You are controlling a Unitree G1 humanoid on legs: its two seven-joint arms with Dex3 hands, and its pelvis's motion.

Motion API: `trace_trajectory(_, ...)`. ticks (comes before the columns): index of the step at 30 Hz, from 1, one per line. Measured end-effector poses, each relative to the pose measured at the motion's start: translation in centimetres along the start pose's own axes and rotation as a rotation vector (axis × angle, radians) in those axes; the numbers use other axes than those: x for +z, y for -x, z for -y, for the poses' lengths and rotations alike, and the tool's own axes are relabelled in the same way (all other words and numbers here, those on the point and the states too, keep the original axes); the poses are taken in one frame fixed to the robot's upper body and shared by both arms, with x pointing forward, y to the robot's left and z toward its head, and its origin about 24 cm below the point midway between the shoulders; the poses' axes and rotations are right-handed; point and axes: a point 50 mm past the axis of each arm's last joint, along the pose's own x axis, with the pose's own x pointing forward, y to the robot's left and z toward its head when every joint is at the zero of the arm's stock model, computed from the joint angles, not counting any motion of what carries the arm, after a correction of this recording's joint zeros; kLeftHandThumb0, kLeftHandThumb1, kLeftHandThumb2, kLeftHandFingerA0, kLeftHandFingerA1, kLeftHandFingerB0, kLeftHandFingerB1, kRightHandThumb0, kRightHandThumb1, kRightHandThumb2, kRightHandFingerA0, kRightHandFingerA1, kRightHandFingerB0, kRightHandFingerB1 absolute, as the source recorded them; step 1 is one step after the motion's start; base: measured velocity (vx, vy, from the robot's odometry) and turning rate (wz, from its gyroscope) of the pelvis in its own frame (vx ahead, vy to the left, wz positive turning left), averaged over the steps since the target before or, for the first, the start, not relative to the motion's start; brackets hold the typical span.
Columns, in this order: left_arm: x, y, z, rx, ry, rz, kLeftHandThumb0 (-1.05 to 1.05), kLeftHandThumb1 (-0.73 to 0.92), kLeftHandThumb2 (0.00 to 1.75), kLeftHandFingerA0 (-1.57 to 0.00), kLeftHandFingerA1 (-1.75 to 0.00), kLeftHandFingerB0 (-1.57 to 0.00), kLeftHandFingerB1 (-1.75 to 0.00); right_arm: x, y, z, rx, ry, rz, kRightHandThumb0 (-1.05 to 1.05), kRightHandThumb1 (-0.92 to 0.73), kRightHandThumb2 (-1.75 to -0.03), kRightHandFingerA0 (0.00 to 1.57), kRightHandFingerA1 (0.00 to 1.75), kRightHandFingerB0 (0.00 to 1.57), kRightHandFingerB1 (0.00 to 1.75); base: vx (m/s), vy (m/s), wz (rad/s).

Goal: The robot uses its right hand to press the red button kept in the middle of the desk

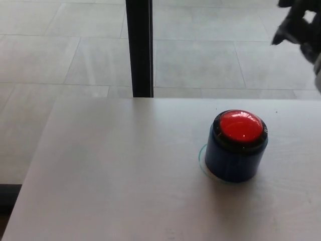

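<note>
The red button sits uncovered on the pale desk, right of the middle in the head view and nearer the far edge than the near one. It is a glossy red dome set in a black ring, on top of a short, round, dark blue base that stands upright on the desk. A thin greenish line curves on the desk surface just beside the base on its left and lower side. Nothing touches the button. The right hand shows only in the upper right corner of the view, raised well above and beyond the button and far apart from it; it is cut off by the picture's edge, so only some black fingers and a bit of the hand's body can be seen. Whether that hand is released or clenched cannot be told from so little of it, though it holds nothing that shows. The left hand does not appear anywhere in the view. Behind the desk, a black post stands upright, its foot meeting the desk's far edge left of the button. Past it lies a floor of large grey tiles with faint seams, running across the whole top half of the view. A dark strip shows at the lower left corner, beside the desk's left edge.
</note>
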Motion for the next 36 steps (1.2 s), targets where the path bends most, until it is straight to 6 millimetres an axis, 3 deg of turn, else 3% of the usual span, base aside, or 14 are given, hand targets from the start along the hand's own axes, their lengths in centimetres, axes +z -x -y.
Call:
trace_trajectory(1,0.0,0.0,0.0,0.000,0.000,0.000,-0.73,0.92,1.20,-0.38,-1.18,-0.27,-0.91,0.5,0.0,1.2,-0.029,-0.002,0.008,-0.11,-0.48,-1.33,0.91,1.75,0.83,1.43,0.00,0.000,0.00)
trace_trajectory(3,0.0,0.0,0.0,0.000,-0.002,-0.001,-0.72,0.92,1.24,-0.51,-0.97,-0.34,-0.80,1.6,0.1,3.8,-0.089,-0.011,0.029,-0.10,-0.53,-1.29,0.96,1.75,0.84,1.44,0.00,0.000,0.00)
trace_trajectory(4,-0.1,0.0,0.0,0.001,-0.002,-0.001,-0.74,0.92,1.19,-0.37,-1.18,-0.24,-0.89,2.2,0.3,5.1,-0.119,-0.017,0.040,-0.10,-0.52,-1.29,0.97,1.75,0.85,1.43,0.00,0.000,0.00)
trace_trajectory(10,-0.1,0.0,-0.1,0.002,0.003,-0.001,-0.73,0.92,1.20,-0.34,-1.12,-0.24,-0.87,4.8,2.5,13.1,-0.303,0.012,0.087,-0.13,-0.51,-1.27,0.97,1.75,0.82,1.44,0.00,0.000,0.00)
trace_trajectory(11,-0.1,0.0,-0.1,0.002,0.003,-0.002,-0.74,0.92,1.18,-0.36,-1.15,-0.23,-0.88,5.0,3.1,14.4,-0.332,0.026,0.089,-0.27,-0.47,-1.24,1.34,1.48,0.98,1.22,0.00,0.000,0.00)
trace_trajectory(12,-0.1,0.0,-0.1,0.003,0.004,-0.003,-0.74,0.92,1.17,-0.36,-1.15,-0.21,-0.86,5.2,3.9,15.9,-0.367,0.039,0.091,-0.30,-0.42,-1.29,1.41,1.51,1.03,1.21,0.00,0.000,0.00)
trace_trajectory(14,-0.2,0.0,-0.2,0.005,0.004,-0.005,-0.74,0.92,1.17,-0.36,-1.15,-0.21,-0.86,5.3,5.6,18.5,-0.433,0.055,0.094,-0.30,-0.42,-1.29,1.41,1.51,1.03,1.21,0.00,0.000,0.00)
trace_trajectory(15,-0.2,0.0,-0.2,0.005,0.005,-0.005,-0.73,0.92,1.17,-0.37,-1.14,-0.22,-0.86,5.3,6.0,19.0,-0.447,0.059,0.093,-0.26,-0.26,-1.46,1.14,1.74,1.01,1.36,0.00,0.000,0.00)
trace_trajectory(17,-0.4,0.1,-0.3,0.008,0.004,-0.010,-0.73,0.92,1.16,-0.35,-1.14,-0.24,-0.87,5.4,7.8,21.1,-0.503,0.070,0.097,-0.42,-0.30,-1.19,1.46,1.47,1.20,1.25,0.00,0.000,0.00)
trace_trajectory(19,-0.4,0.1,-0.3,0.009,0.005,-0.009,-0.72,0.92,1.23,-0.50,-0.95,-0.31,-0.77,5.3,9.0,22.4,-0.542,0.083,0.097,-0.52,-0.19,-1.37,1.29,1.65,1.11,1.37,0.00,0.000,0.00)
trace_trajectory(20,-0.4,0.1,-0.3,0.009,0.006,-0.009,-0.71,0.92,1.17,-0.37,-1.19,-0.26,-0.90,5.1,9.7,23.0,-0.563,0.089,0.092,-0.56,-0.11,-1.49,1.29,1.64,1.14,1.38,0.00,0.000,0.00)
trace_trajectory(31,-0.4,0.1,-0.4,0.011,0.011,-0.009,-0.71,0.92,1.18,-0.35,-1.17,-0.25,-0.90,0.2,19.0,29.8,-0.886,0.074,-0.032,-0.65,-0.19,-1.48,1.36,1.61,1.22,1.38,0.00,0.000,0.00)
trace_trajectory(32,-0.4,0.1,-0.4,0.011,0.010,-0.010,-0.72,0.92,1.17,-0.37,-1.18,-0.28,-0.90,-0.7,20.0,30.1,-0.919,0.057,-0.048,-0.50,-0.11,-1.63,1.34,1.59,1.09,1.21,0.00,0.000,0.00)
trace_trajectory(36,-0.4,0.1,-0.4,0.013,0.015,-0.012,-0.75,0.92,1.30,-0.51,-0.95,-0.29,-0.76,-4.5,23.6,30.9,-1.041,0.008,-0.122,-0.47,-0.32,-1.51,1.35,1.60,0.95,1.07,0.00,0.000,0.02)
